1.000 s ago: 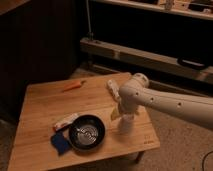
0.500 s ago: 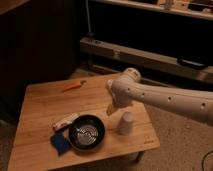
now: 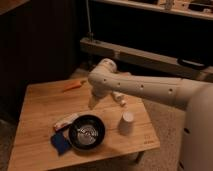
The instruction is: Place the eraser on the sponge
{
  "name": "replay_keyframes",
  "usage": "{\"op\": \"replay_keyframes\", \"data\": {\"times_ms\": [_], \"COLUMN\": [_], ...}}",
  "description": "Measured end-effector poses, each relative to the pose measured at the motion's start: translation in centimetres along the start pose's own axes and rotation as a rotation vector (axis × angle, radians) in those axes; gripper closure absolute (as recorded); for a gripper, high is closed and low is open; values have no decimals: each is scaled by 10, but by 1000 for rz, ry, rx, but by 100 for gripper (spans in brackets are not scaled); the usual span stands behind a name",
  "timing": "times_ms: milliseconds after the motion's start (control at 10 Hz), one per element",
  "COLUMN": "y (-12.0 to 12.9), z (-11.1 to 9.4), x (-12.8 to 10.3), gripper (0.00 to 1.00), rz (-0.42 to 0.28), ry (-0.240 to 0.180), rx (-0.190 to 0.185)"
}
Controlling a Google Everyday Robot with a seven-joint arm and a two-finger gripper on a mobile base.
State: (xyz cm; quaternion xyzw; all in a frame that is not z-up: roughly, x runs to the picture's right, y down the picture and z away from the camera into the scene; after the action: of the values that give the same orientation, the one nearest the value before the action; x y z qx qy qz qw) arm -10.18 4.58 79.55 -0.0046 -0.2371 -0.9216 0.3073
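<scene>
One bowl (image 3: 86, 133) crowds the sponge (image 3: 59, 144); gripper (image 3: 93, 103) above table (image 3: 40, 100)

This looks like a robot test room or lab rather than a home, though the light is dim. A low wooden table (image 3: 40, 105) stands on a speckled floor (image 3: 169, 117). At the far side a pale metal beam (image 3: 140, 55) runs under a long shelf (image 3: 145, 6) holding gear too dark to name. The white robot arm (image 3: 145, 89) reaches in from the right, its gripper (image 3: 93, 103) hanging over the table's middle.
</scene>
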Motion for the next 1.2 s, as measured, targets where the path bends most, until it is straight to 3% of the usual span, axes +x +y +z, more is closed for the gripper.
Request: {"op": "replay_keyframes", "data": {"times_ms": [200, 300, 700, 1200], "y": [-30, -65, -127, -154], "z": [8, 16, 42, 58], "x": [25, 37, 33, 34], "gripper": [20, 20, 20, 20], "rz": [-110, -209, -433, -576], "ry": [9, 16, 42, 92], "rx": [27, 53, 127, 203]}}
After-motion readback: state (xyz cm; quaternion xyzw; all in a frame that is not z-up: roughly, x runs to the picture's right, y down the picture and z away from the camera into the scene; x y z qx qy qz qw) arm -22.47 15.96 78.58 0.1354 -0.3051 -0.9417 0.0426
